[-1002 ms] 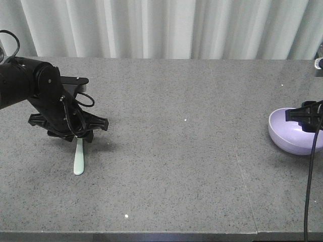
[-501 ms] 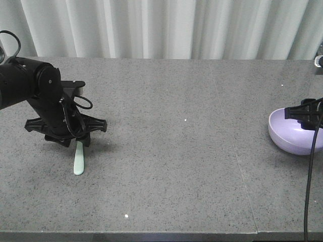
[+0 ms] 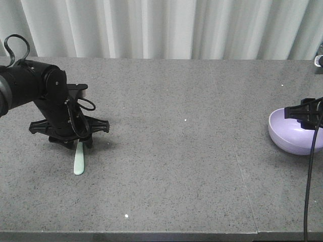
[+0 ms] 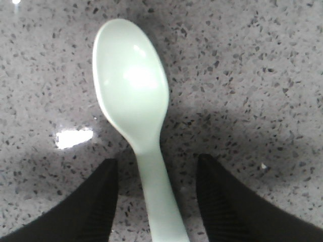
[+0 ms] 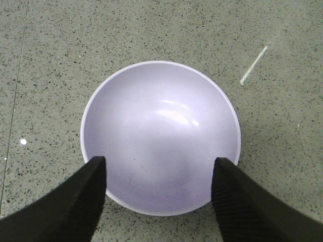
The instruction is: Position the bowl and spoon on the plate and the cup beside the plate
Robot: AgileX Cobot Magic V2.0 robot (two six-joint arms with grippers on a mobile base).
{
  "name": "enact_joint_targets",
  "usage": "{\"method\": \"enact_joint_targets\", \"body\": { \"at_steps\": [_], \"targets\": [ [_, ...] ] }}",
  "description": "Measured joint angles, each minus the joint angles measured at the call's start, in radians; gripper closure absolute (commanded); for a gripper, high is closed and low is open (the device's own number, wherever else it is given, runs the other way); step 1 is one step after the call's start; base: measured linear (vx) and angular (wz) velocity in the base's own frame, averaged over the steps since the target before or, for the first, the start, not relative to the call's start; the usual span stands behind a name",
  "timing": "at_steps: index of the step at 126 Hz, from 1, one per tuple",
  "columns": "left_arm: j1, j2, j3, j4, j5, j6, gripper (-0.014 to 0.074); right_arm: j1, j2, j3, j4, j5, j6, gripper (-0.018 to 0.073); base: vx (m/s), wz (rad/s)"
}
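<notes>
Spoon point(image 4: 132, 96) near tabletop's point(image 3: 192, 101) left edge lies between spread fingers point(image 4: 96, 201) of my left gripper point(image 4: 154, 169); right gripper point(image 5: 160, 164) gapes above bowl point(image 5: 160, 121).

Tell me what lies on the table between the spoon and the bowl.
Nothing: the front-facing view shows only bare speckled tabletop between the spoon and the bowl.

Mint-green spoon point(image 4: 131, 91), lavender bowl point(image 5: 160, 136), grey speckled tabletop point(image 3: 176, 151), white curtain point(image 3: 151, 27)
</notes>
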Motion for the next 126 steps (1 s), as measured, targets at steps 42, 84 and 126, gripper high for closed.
{"method": "enact_joint_targets", "body": {
  "at_steps": [42, 84, 126],
  "targets": [
    [0.000, 0.005, -0.005, 0.012, -0.001, 0.000, 0.0484, 0.000, 0.000, 0.000, 0.000, -0.001, 0.000, 0.0106, 0.00, 0.00],
    [0.000, 0.009, -0.010, 0.009, -0.018, 0.002, 0.0605, 0.000, 0.000, 0.000, 0.002, -0.001, 0.000, 0.0106, 0.00, 0.00],
    [0.000, -0.004, -0.145, -0.007, -0.032, 0.049, 0.0604, 0.000, 0.000, 0.000, 0.020, 0.000, 0.000, 0.0106, 0.00, 0.00]
  ]
}}
